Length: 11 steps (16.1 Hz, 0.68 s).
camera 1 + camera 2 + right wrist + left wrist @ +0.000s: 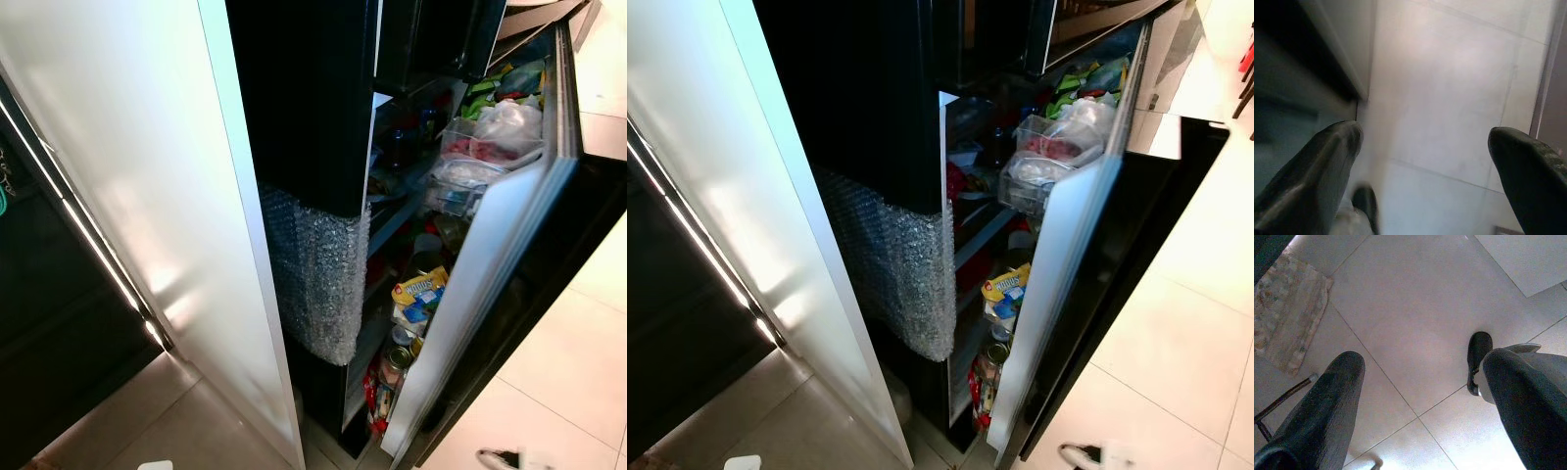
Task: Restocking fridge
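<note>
White panel (147,196) stands at my left, glossy, catching a bright streak of light beside a dark appliance front (49,294). Next comes the fridge (313,98), its black door edge wrapped low down in bubble wrap (318,284). Past that the interior is open to me: shelves packed with a clear plastic tub (470,147) of red food, a knotted plastic bag (509,122) beside it, green packets (490,93) at the top, a yellow packet (419,286) lower down and jars (395,360) near the bottom. To the right of these the open fridge door (490,255) swings out, white-lined with a dark outer face, over pale floor tiles (578,362).

Both my arms hang at my sides. My left gripper (1420,401) points down at the tiles with its fingers (1327,406) spread wide and nothing between them; a patterned mat (1288,313) lies near. My right gripper (1425,161) likewise has its fingers (1528,171) parted and empty over the floor.
</note>
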Available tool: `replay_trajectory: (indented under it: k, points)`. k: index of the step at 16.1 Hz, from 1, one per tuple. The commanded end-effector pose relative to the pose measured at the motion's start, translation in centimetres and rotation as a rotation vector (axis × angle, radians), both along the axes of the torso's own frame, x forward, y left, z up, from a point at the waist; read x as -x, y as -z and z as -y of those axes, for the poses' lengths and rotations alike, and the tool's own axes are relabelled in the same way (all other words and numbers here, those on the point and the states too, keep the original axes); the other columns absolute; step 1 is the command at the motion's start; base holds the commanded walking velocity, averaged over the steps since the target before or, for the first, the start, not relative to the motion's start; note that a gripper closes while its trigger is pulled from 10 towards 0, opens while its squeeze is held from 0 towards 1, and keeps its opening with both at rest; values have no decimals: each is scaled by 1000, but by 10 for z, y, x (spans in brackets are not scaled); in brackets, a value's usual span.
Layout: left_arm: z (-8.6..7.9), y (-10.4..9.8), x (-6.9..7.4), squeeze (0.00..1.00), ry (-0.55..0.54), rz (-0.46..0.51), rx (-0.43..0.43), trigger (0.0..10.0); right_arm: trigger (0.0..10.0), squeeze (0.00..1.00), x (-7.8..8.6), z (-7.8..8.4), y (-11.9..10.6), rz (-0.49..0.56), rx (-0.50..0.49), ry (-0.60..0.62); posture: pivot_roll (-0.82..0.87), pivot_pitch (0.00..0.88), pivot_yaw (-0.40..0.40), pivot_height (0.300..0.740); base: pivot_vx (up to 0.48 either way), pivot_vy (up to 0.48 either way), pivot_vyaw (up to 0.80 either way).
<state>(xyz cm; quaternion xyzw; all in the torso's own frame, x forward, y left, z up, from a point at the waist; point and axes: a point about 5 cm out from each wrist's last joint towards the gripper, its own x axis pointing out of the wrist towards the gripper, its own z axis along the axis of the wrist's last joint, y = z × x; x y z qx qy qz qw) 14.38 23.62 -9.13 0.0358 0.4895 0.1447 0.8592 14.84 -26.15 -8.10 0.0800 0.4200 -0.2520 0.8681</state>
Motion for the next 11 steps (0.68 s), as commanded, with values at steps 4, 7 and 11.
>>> replay_trajectory:
  k: [4,7,11]
  points:
    - [-2,0,2,0,10,-5,-5,10000,10000,0,-37,25,-31,263,40,166,12,0,20,740,0,0,0]
    - [-2,0,2,0,8,-3,-6,10000,10000,0,-51,25,-40,349,23,152,15,0,19,740,0,0,0]
    - [-1,0,1,0,5,-1,-7,10000,10000,0,-67,9,-44,429,-75,28,18,0,16,740,0,0,0]
